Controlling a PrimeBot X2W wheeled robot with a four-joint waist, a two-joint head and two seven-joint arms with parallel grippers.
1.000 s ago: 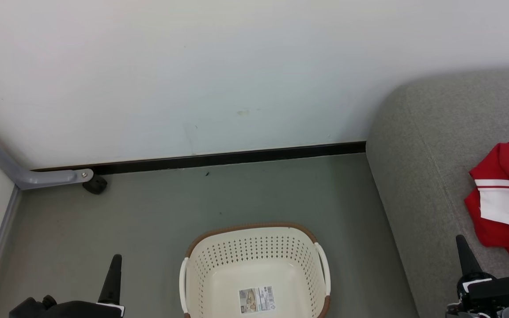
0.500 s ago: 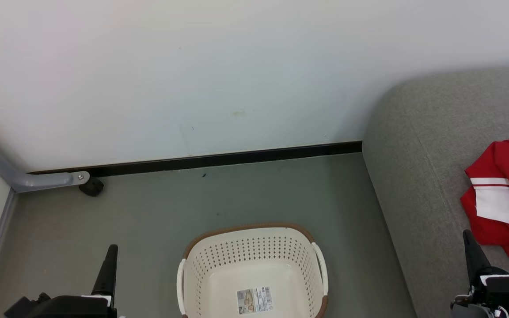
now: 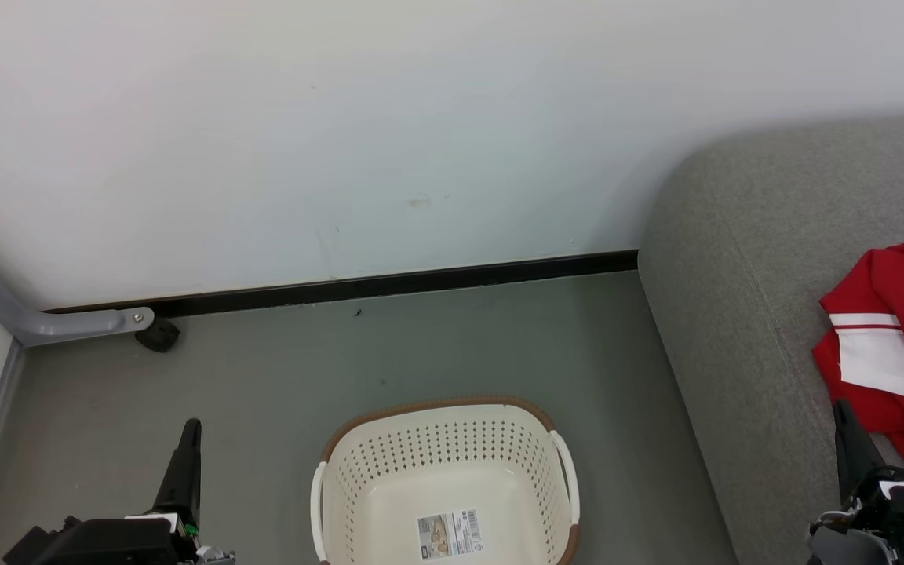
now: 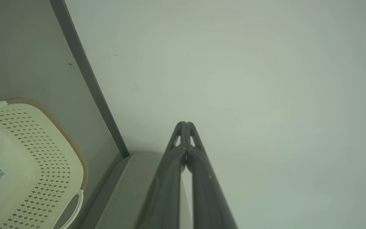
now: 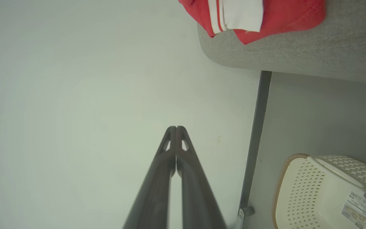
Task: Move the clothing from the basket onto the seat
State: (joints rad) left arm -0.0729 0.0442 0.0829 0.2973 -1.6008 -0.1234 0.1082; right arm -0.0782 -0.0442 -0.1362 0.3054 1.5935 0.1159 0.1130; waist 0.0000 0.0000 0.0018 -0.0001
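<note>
Clothing (image 3: 883, 353): red with a white panel, lies crumpled on seat (image 3: 742, 314), well right of basket (image 3: 444, 459). Basket stands upright on floor (image 3: 264, 377) near wall (image 3: 342, 118); label sticker (image 3: 450, 535) shows on its bottom. Left jaws: pressed together, low, left of basket. Right jaws: pressed together, over seat, just beside clothing.

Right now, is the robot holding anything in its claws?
No. The left gripper and right gripper are both shut on nothing; the clothing lies on the seat.
</note>
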